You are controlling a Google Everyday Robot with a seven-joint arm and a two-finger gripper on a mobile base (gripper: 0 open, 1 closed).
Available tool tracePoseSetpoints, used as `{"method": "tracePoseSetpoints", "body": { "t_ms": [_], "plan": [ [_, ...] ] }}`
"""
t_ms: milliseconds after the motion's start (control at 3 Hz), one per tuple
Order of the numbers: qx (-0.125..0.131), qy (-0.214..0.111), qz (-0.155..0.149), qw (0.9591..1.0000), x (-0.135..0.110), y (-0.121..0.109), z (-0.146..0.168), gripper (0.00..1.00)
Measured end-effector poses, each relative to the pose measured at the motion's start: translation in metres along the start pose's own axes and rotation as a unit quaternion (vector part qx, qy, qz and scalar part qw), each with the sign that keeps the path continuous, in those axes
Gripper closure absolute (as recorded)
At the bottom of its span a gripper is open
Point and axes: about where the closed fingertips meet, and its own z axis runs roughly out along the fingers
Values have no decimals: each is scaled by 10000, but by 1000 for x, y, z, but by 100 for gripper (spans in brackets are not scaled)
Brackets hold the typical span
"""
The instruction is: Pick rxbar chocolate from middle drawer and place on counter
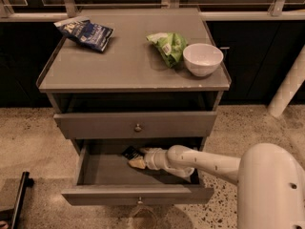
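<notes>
The middle drawer (95,194) is pulled open, below the closed grey drawer front (95,124). The rxbar chocolate (129,152), a small black wrapper, lies on the drawer floor near the back centre. My gripper (138,160) reaches into the drawer from the right on the white arm (205,163). Its tip is right at the bar's near edge. I cannot tell whether it touches the bar. The counter (119,68) is the grey cabinet top above.
On the counter lie a blue crinkled bag (86,31) at the back left, a green crinkled bag (167,46) and a white bowl (203,58) at the right. A white post (287,87) stands right of the cabinet. A black bar (19,194) lies on the floor at the left.
</notes>
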Motion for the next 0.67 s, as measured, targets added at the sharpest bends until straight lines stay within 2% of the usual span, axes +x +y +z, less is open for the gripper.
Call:
{"method": "tracePoseSetpoints", "body": {
  "t_ms": [667],
  "plan": [
    [0,0,0,10000,0,0,0,88]
  ]
}}
